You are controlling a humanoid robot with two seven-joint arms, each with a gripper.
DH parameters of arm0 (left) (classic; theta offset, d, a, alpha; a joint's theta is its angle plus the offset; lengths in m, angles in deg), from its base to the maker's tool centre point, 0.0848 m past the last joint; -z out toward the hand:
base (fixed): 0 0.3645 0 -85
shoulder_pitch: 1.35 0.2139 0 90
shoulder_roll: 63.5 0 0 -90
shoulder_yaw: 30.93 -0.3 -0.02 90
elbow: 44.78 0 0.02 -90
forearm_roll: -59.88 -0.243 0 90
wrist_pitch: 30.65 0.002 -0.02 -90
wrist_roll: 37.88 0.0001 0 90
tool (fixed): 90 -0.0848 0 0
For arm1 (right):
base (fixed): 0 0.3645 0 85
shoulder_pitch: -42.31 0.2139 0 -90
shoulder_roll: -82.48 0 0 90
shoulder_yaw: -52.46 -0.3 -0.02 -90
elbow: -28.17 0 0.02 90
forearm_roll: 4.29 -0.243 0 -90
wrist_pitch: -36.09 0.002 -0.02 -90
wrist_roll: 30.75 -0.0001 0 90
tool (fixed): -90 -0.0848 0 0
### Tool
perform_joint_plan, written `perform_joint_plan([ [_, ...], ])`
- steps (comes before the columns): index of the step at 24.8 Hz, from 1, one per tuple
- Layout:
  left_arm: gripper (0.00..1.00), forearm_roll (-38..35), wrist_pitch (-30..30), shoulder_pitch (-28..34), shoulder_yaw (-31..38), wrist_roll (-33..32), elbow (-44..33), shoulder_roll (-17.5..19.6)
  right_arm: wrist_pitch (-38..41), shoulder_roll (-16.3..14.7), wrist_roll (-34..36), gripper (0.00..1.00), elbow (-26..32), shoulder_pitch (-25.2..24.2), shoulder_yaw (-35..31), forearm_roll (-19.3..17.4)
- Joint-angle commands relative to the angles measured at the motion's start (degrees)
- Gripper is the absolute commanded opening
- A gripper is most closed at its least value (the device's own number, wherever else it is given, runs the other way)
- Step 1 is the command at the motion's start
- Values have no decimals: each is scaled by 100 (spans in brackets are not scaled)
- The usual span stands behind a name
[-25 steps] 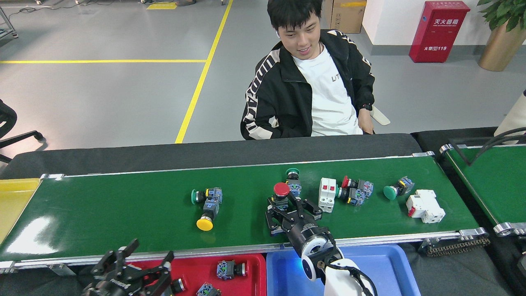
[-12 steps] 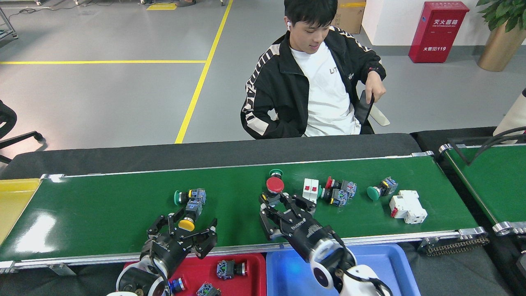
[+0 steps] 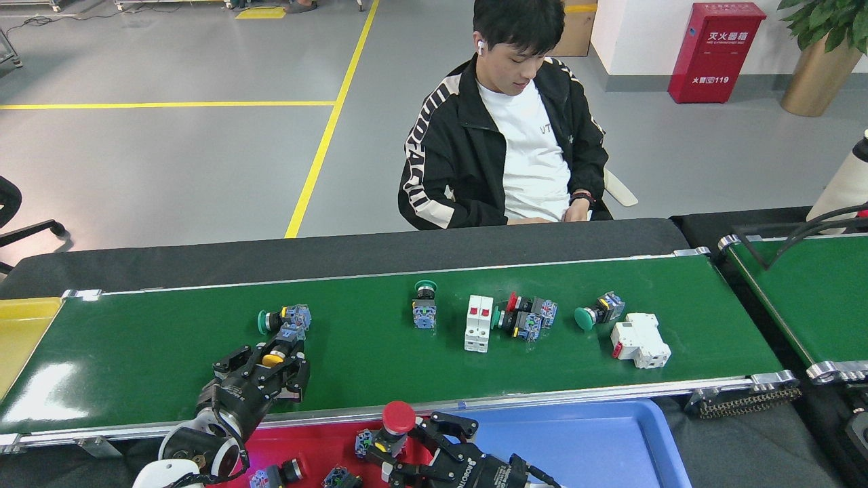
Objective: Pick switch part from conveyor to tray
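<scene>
The left tool (image 3: 271, 366) lies low over the conveyor (image 3: 169, 346) at about 8 o'clock of the view, its black fingers (image 3: 234, 357) clenched around a yellow-capped push-button switch (image 3: 274, 355) that rests on the belt. Touching that switch at its 12 o'clock end is a green-capped switch (image 3: 279, 318) with a blue contact block, lying on its side.

The right tool (image 3: 413, 440) sits at 6 o'clock, off the belt and over the near edge where the red tray (image 3: 319, 440) meets the blue tray (image 3: 583, 447). It is letting go of a red mushroom-head switch (image 3: 393, 423), upright with the red cap on top, above the right part of the red tray. Inside the red tray more switch parts (image 3: 281, 472) lie near the bottom edge of the view.

On the belt, toward 12 o'clock from the right tool, another green-capped switch (image 3: 424, 305) lies with its blue block toward the robot. To its 3 o'clock stands a white breaker (image 3: 479, 323) with red toggles, just beside a cluster of red- and green-capped switches (image 3: 525, 316). Farther toward 3 o'clock is a large green-headed switch (image 3: 598, 310), and near it a second white breaker (image 3: 639, 340).

A yellow tray (image 3: 24, 325) sits at the belt's 9 o'clock end. A smaller green belt (image 3: 807, 291) shows at 3 o'clock. Beyond the conveyor a person (image 3: 505, 135) in a black jacket sits facing the black tabletop edge (image 3: 339, 254).
</scene>
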Motion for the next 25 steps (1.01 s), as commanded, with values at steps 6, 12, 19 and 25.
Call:
perform_joint_plan([
  [6,6,805,-1074,809,544,115,-958,553,-233,51,-78,100,162,77,-859,-61],
  [12,7,920,-2674,2382,1827,625,-2065,703,-1824,16,-60,100,241,-2,-2028,-61],
  [19,39,436,-2674,2901,1897,941,-2311,835,-2615,-265,239,100,1199,-1514,-2037,132],
  [25,90,392,-2674,2901,1388,941,-2364,782,-2931,148,212,100,944,-1013,-1940,633],
])
